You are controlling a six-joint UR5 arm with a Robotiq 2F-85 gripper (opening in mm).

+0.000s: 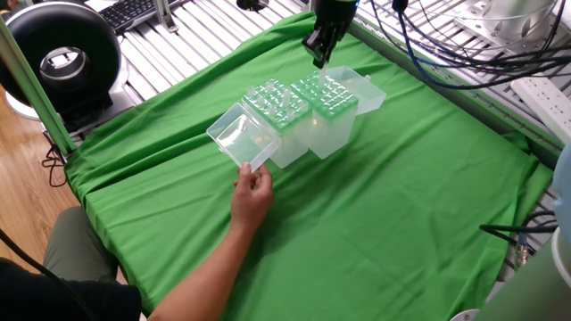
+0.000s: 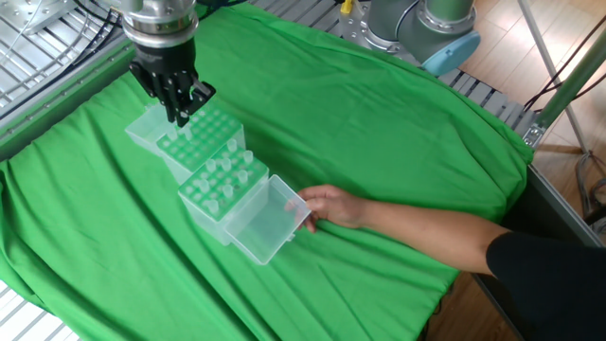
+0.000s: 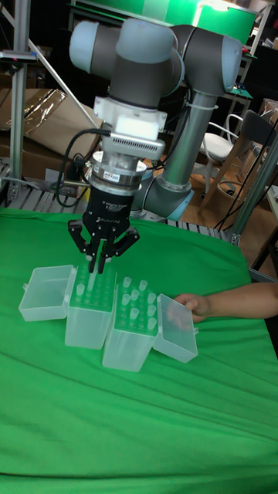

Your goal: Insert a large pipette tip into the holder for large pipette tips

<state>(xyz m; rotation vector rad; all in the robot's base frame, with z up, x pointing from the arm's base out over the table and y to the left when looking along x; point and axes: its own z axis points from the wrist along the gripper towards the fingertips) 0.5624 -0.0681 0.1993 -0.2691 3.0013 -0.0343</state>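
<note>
The holder for large pipette tips [image 1: 330,111] [image 2: 194,142] [image 3: 89,309] is the taller translucent box with a greenish hole grid, and its clear lid [image 1: 368,91] [image 3: 46,293] is hinged open. My gripper [image 1: 318,61] [image 2: 181,116] [image 3: 96,268] hangs just above the far part of the grid with its fingers drawn together. A pale translucent large pipette tip [image 3: 93,279] appears to stick down from between them, its lower end still in the grid. One other tip stands in the holes.
A shorter grid-topped box [image 1: 275,114] [image 2: 222,185] [image 3: 133,324] stands against the holder. A person's hand [image 1: 252,198] [image 2: 331,206] [image 3: 193,305] holds its open lid [image 1: 239,138]. Green cloth [image 1: 384,205] covers the table, and cables hang behind the arm.
</note>
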